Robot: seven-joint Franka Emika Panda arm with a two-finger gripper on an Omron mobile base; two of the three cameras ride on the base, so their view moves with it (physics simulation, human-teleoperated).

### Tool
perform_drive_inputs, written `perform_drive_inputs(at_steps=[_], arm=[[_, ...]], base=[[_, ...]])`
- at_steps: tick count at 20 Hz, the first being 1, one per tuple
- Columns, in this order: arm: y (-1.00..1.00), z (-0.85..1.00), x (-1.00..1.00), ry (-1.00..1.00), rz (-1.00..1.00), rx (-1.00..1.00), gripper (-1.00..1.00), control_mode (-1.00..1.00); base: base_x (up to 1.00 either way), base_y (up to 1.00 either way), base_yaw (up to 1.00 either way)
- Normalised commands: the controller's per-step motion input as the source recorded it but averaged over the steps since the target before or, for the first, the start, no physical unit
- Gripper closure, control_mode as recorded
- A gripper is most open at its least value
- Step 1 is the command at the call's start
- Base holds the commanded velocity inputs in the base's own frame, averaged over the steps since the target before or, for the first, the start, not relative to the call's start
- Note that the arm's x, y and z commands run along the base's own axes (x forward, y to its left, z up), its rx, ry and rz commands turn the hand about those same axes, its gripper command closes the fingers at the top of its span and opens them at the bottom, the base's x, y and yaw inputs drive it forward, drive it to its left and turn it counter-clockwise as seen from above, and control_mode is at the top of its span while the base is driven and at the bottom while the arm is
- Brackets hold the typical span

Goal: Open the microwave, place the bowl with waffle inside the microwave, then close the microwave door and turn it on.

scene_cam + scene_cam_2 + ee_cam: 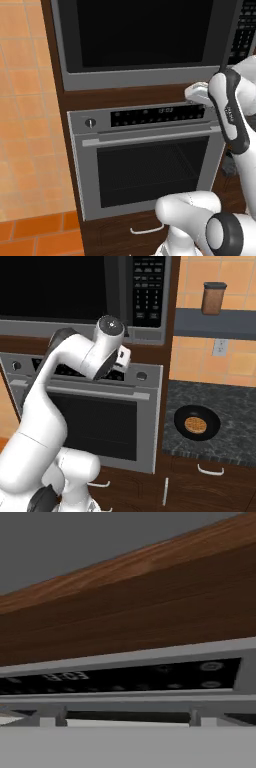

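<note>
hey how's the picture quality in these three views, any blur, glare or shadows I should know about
Left base view: soft, even light, no glare on the microwave door. Right base view: evenly lit too, the bowl and waffle readable. Hand view: blurry close-up of the oven panel, display digits smeared.

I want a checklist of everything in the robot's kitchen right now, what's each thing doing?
Surface: dark speckled counter right of the oven.
Job's things: microwave with its door shut, keypad beside it; bowl holding the waffle sits on the counter.
Clutter: brown canister on a shelf.
End effector: hand raised between microwave and silver oven; fingers hidden, so open or shut is unclear.
Cables: nothing seen.
Surroundings: orange tiled wall, wall socket, wooden drawers with white handles.
</note>
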Motion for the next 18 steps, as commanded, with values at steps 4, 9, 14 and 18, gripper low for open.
perform_drive_inputs(at_steps=[4,9,14,18], arm=[[-0.38,0.09,-0.08,-0.09,-0.01,0.03,-1.0,-1.0],[-0.81,0.89,0.0,-0.36,-0.04,0.01,-1.0,-1.0],[-0.13,1.0,0.0,-0.19,-0.05,0.0,-1.0,-1.0],[0.07,0.89,0.06,-0.16,-0.04,0.0,-1.0,-1.0]], base=[[0.0,0.0,0.0],[0.0,0.0,0.0],[0.0,0.0,0.0],[0.0,0.0,0.0]])
